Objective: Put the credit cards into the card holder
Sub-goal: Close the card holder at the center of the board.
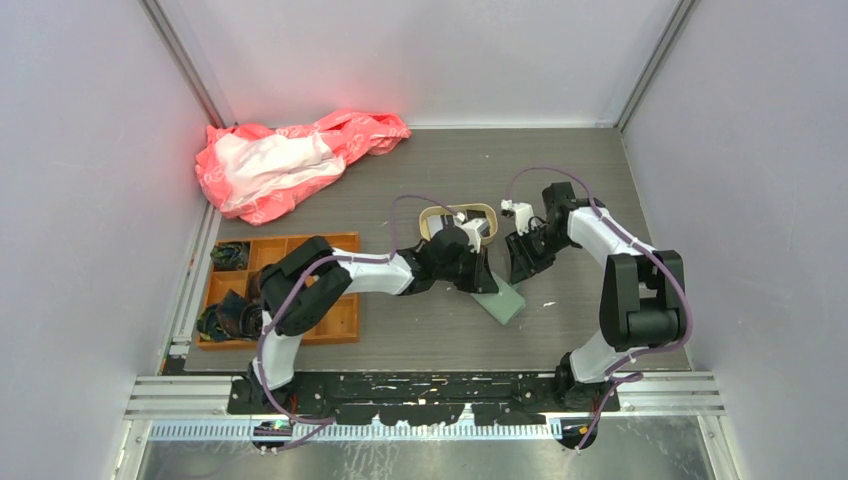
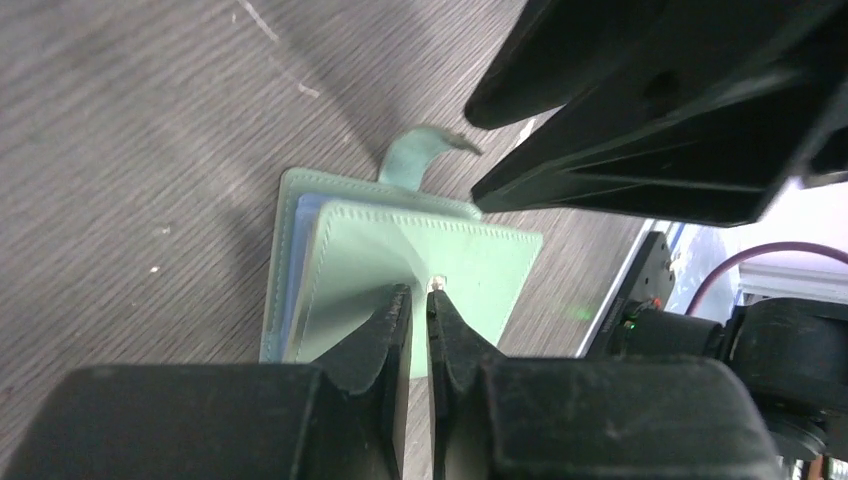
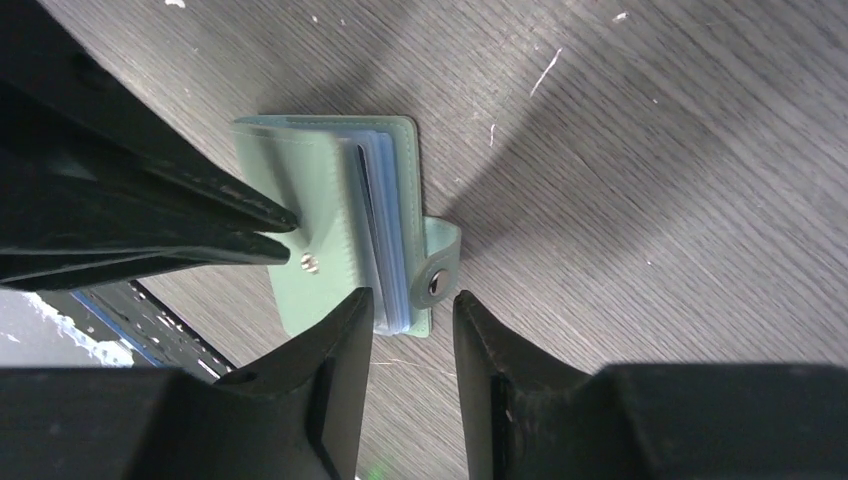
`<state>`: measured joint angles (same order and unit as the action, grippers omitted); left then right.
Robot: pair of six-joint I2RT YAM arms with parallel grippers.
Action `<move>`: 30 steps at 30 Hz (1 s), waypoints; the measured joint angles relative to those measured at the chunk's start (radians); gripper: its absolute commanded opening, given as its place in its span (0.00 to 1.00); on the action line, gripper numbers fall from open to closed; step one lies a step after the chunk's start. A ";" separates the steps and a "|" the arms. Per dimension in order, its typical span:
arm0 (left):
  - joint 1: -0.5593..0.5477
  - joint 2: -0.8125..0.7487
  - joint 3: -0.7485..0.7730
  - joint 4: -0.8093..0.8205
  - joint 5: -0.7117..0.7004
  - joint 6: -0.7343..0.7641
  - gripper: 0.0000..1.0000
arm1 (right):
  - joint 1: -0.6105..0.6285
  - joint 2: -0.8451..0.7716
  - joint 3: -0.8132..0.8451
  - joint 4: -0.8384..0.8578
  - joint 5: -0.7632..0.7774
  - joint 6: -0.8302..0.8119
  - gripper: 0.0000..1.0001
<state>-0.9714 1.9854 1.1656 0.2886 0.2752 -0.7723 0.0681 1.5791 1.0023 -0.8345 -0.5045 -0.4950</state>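
Grey wood-grain table (image 1: 420,320) inside pale walls. Closest to the bases, mid-table, lies the card holder (image 3: 320,180). My left gripper (image 2: 420,295) is nearly shut over its lifted front cover beside the stud. My right gripper (image 3: 410,300) hangs spread above the strap (image 3: 437,280) edge. I judge the holder light, with a soft, floppy cover, so I'd grip an edge firmly. Further back sits a beige tray (image 1: 455,206). I can't pick out any loose cards.

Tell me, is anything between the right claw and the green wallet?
Nothing is. In the right wrist view the open right claw sits right at the wallet, its tips framing one corner.
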 measured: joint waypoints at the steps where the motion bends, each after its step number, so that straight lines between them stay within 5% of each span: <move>1: 0.000 0.015 0.005 -0.008 0.008 -0.007 0.10 | 0.000 0.005 0.000 0.000 0.003 0.001 0.35; 9: -0.002 0.050 0.018 -0.050 0.018 -0.031 0.08 | 0.002 0.018 0.004 0.001 0.021 0.006 0.11; 16: -0.002 0.057 0.032 -0.069 0.023 -0.033 0.08 | 0.002 0.018 0.008 0.000 0.023 0.006 0.23; 30: -0.002 0.057 0.034 -0.073 0.024 -0.033 0.08 | 0.002 0.075 0.058 -0.004 0.029 0.008 0.19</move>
<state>-0.9730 2.0426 1.1992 0.2157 0.2996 -0.8055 0.0700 1.6543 1.0603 -0.8387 -0.4759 -0.4866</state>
